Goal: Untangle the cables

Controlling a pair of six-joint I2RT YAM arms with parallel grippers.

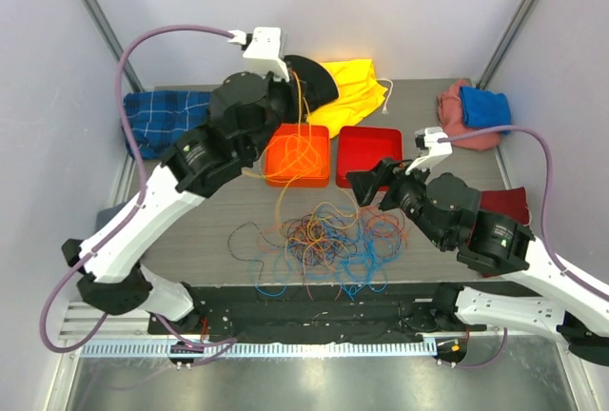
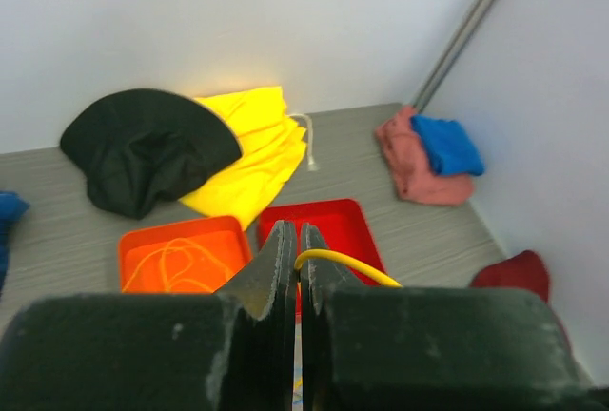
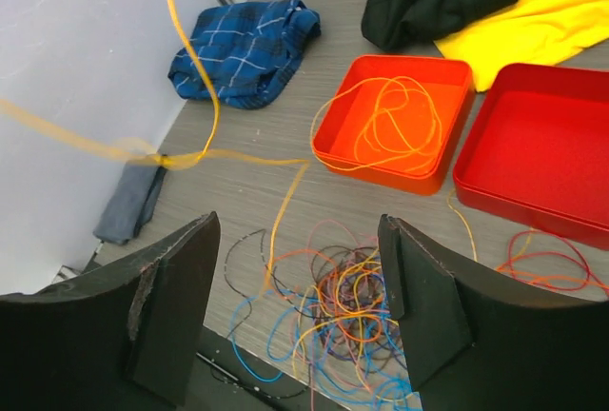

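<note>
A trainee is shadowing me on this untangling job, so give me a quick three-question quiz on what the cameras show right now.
1. True or false: the right gripper is open.
2. The orange loops lie in: A the orange tray, B the red tray, C the blue cloth.
3. What colour is the cable pinched in the left gripper?
Key: 1 true; 2 A; 3 yellow.

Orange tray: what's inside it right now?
A loosely looped orange cable lies inside the orange tray. Nothing else shows in it from the right wrist view; from above, the left arm covers its far left corner.
</note>
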